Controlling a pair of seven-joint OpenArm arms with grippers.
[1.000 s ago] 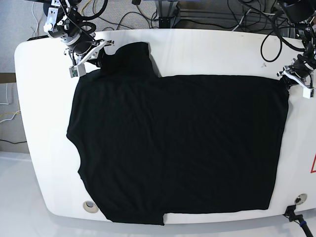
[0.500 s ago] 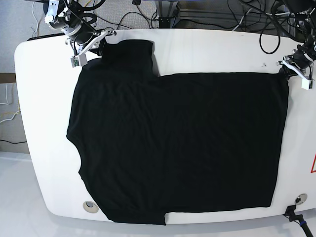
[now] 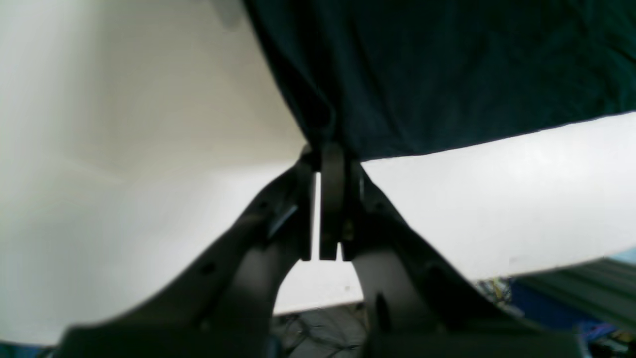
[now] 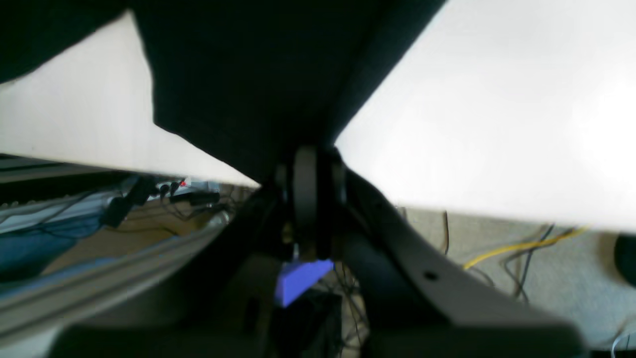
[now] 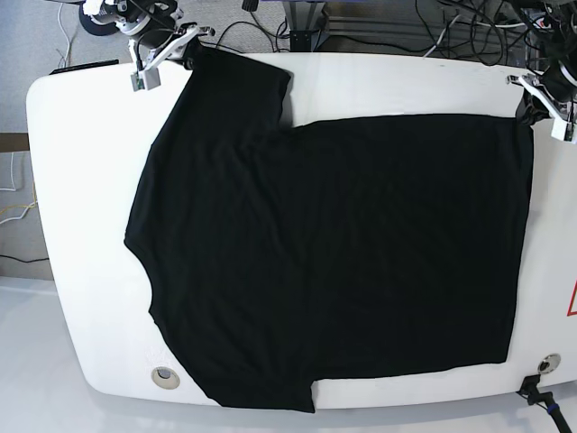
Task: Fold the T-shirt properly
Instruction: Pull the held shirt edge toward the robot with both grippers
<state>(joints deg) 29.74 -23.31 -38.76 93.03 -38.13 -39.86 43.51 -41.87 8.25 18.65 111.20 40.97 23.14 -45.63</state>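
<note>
1. Counter (image 5: 90,298): white, rounded corners. Two round ports sit in its near edge, one near left (image 5: 164,376) and one near right (image 5: 547,364).
2. T-shirt (image 5: 361,262): plain black, spread flat over most of the counter, print not visible. Its near hem reaches almost to the counter's near edge. A curved neckline edge faces left at mid-depth. One sleeve stretches toward the far left corner.
3. Left gripper (image 5: 544,97): at the far right corner of the counter. Wrist view shows its fingers (image 3: 332,169) pressed together, pinching the far right corner of the T-shirt's fabric (image 3: 447,74), which fans out above them over the white surface.
4. Right gripper (image 5: 167,50): at the far left edge of the counter. Its fingers (image 4: 305,184) are closed on the tip of the sleeve (image 4: 238,74); dark cloth runs straight into them. Picture blurred.
5. Cables (image 5: 433,23): black, tangled beyond the far edge of the counter.
</note>
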